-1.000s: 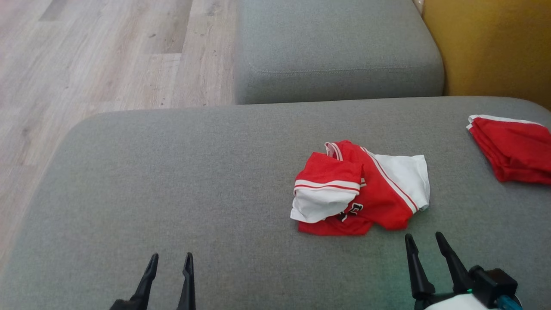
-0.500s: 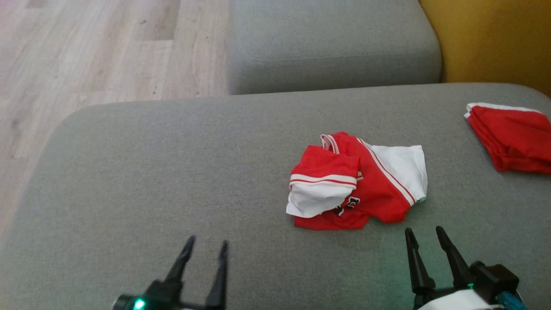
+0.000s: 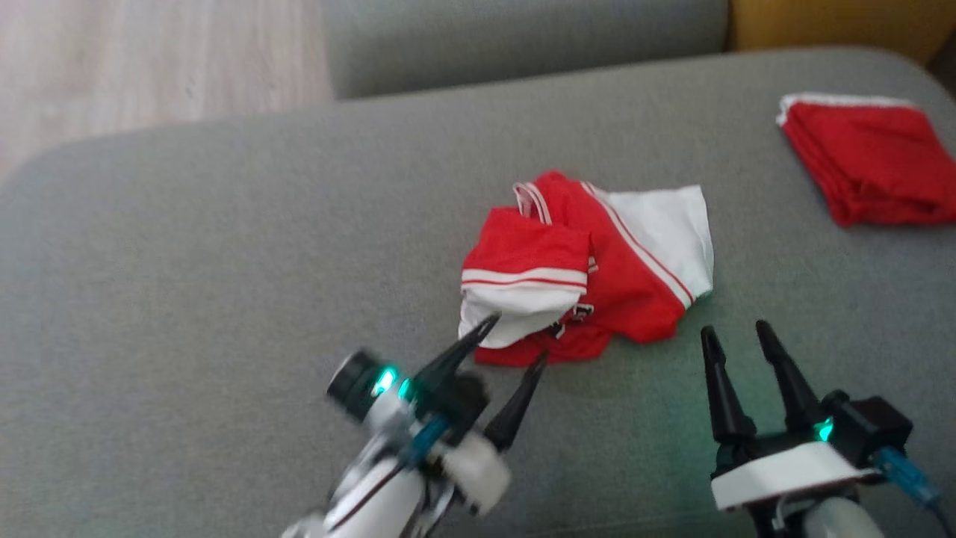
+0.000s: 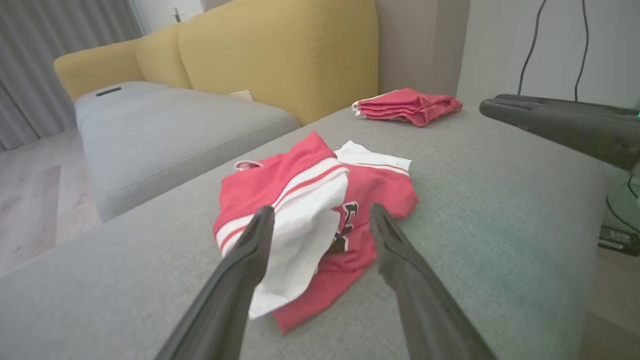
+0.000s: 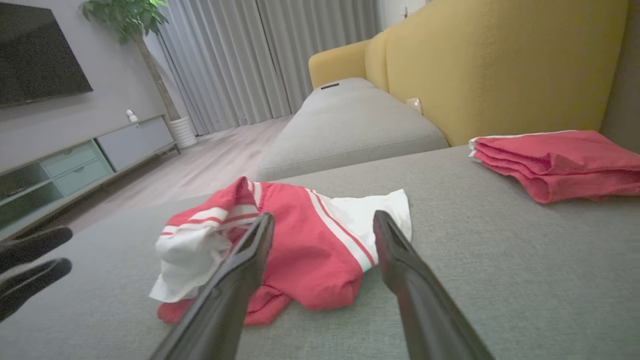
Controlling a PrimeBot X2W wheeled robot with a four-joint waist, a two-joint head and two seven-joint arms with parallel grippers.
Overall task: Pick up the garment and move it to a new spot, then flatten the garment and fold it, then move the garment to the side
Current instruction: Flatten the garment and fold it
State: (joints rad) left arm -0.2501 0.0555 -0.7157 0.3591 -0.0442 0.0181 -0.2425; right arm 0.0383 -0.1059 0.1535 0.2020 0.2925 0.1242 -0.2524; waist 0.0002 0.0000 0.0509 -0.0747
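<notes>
The garment (image 3: 590, 261) is a crumpled red and white jersey with dark lettering, lying in a heap on the grey cushion (image 3: 224, 261). It also lies ahead of the fingers in the left wrist view (image 4: 310, 215) and the right wrist view (image 5: 300, 240). My left gripper (image 3: 517, 338) stands open, its fingertips at the heap's near left edge, over the white fold. My right gripper (image 3: 736, 330) is open too, just short of the heap's near right corner, nothing between its fingers.
A folded red garment (image 3: 866, 161) lies at the cushion's far right. A second grey cushion (image 3: 523, 37) and a yellow sofa back (image 3: 836, 22) stand behind. Wooden floor (image 3: 149, 60) lies beyond the cushion's left edge.
My left arm has swung up and right to the garment's near edge. The head camera has tilted, shifting the whole scene upward. The right gripper has held its pose.
</notes>
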